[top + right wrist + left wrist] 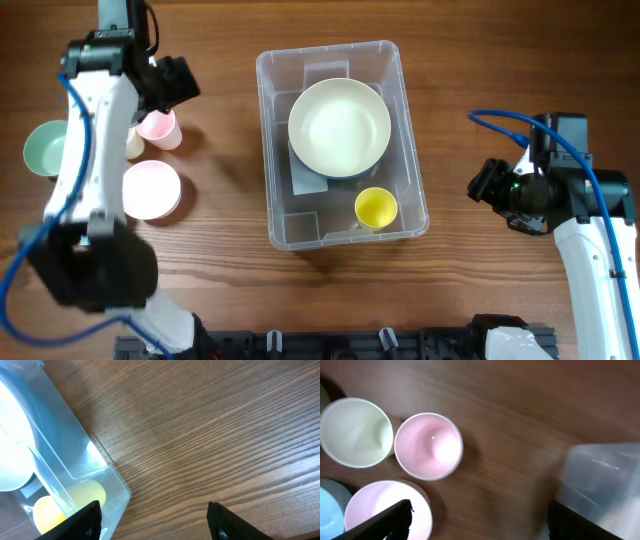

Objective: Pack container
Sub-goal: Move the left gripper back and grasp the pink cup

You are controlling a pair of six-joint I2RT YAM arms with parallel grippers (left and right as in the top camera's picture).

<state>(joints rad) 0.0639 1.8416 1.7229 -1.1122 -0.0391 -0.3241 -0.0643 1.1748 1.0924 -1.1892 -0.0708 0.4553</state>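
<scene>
**Desk** (220, 290): a brown board with a matte wood grain, its streaks running lengthwise. It is filling every view, so no wall or floor is showing. A black rail (330, 345) is lying along its near edge.

**Left arm** (92, 150): a white shell with black joints and a blue cable, stretching over the left part of the desk. The left jaws are standing wide apart with nothing between them, hanging above a cluster of cups and bowls.

**Right arm** (590, 235): the same build, standing to the right of the container. The right jaws are also spread and gripping nothing, hanging over bare wood near the container's right side.

**Container** (300, 222): a clear plastic bin, rectangular, with a rounded rim and corners and moulded steps inside. It is sitting in the middle of the desk, between the two arms, and is holding one bowl and one cup.

**Cream bowl** (340, 128): round, smooth and glossy, resting in the far half of the container.

**Pink bowl** (150, 188): round and pale, sitting on the desk left of the container, beside the left arm.

**Green bowl** (42, 148): pale mint, sitting furthest left, partly hidden by the arm.

**Pink cup** (160, 128): round-mouthed and smooth, standing upright just beside a cream cup (356, 432) of similar shape.

**Yellow cup** (376, 208): round and bright, standing upright in the container's near right part, just beside the cream bowl.
</scene>
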